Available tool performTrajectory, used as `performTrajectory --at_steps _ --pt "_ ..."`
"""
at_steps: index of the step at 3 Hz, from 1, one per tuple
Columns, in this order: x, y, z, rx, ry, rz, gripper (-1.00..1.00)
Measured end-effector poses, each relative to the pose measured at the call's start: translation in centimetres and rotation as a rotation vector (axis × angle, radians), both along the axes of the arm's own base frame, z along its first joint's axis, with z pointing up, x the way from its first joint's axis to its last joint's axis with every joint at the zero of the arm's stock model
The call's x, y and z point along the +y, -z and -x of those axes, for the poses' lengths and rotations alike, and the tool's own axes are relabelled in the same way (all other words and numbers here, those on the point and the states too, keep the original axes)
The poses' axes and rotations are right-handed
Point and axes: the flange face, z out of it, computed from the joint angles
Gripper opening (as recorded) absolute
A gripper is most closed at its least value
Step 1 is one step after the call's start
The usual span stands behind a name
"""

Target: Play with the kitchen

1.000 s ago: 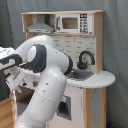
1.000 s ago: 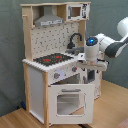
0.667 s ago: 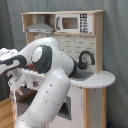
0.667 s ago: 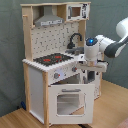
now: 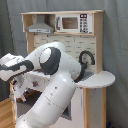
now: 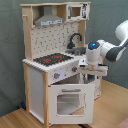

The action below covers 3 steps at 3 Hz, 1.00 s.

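You have the kitchen (image 6: 60, 65) standing on a wood floor (image 6: 115, 107) before a grey curtain (image 6: 10, 50), and in the second exterior view it fills the middle of the picture. Its hood (image 6: 49, 20) sits at the top towards the second exterior view's left, with the microwave (image 6: 76, 11) beside it; you can't make out anything behind the microwave window. Below, the stovetop (image 6: 52, 59) shows black with red rings and nothing stands on it. The sink (image 6: 80, 51) lies behind it under the black faucet (image 6: 75, 39), and you cannot tell what, if anything, is in the basin. The oven door (image 6: 67, 100) hangs open, swung outward, and through its window only pale interior shows.

Your arm (image 6: 107, 50) reaches in from the second exterior view's right, with the gripper (image 6: 90, 75) pointing down just beside the counter's front corner, above the oven door's top edge. Whether the fingers are apart or together, you cannot tell.

In the first exterior view the arm (image 5: 55, 90) covers most of the kitchen's lower half; the microwave (image 5: 74, 23), hood (image 5: 39, 26) and faucet (image 5: 88, 57) stay visible above it
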Motion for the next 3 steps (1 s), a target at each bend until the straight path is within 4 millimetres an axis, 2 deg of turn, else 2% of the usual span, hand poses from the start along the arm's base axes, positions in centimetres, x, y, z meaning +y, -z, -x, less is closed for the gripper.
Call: performTrajectory --at_steps 1,2,3 --pt "-0.64 0.24 -1.19 -0.012 -0.017 -0.041 1.0" --pt "-0.66 0.32 -1.33 -0.013 -0.019 -0.045 -1.0" --pt "-0.7 0.54 -1.67 -0.014 -0.023 -0.054 -1.0"
